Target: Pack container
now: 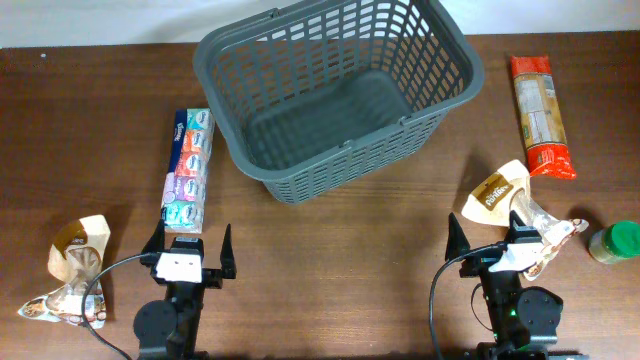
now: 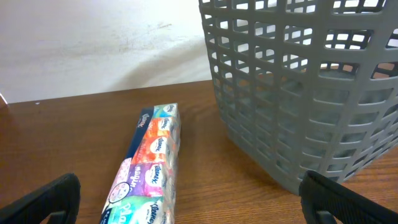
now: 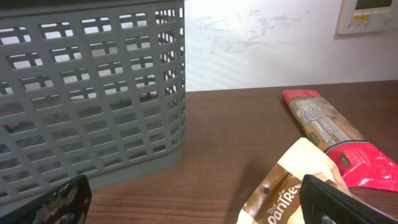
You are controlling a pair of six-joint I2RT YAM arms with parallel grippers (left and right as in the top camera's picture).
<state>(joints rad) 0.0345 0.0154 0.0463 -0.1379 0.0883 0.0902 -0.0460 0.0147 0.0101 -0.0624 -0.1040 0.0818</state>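
The dark grey lattice basket (image 1: 335, 90) stands empty at the back middle of the table; it also shows in the left wrist view (image 2: 305, 87) and in the right wrist view (image 3: 87, 93). A long pack of tissues (image 1: 187, 167) lies left of it, also in the left wrist view (image 2: 149, 168). A brown snack bag (image 1: 505, 200) lies at right, also in the right wrist view (image 3: 292, 193). A red packet (image 1: 540, 115) lies at the far right, also in the right wrist view (image 3: 336, 137). My left gripper (image 1: 190, 243) is open and empty, just in front of the tissues. My right gripper (image 1: 487, 238) is open and empty beside the brown bag.
Another brown snack bag (image 1: 72, 270) lies at the front left. A green-lidded jar (image 1: 615, 241) stands at the right edge. A white wall is behind the table.
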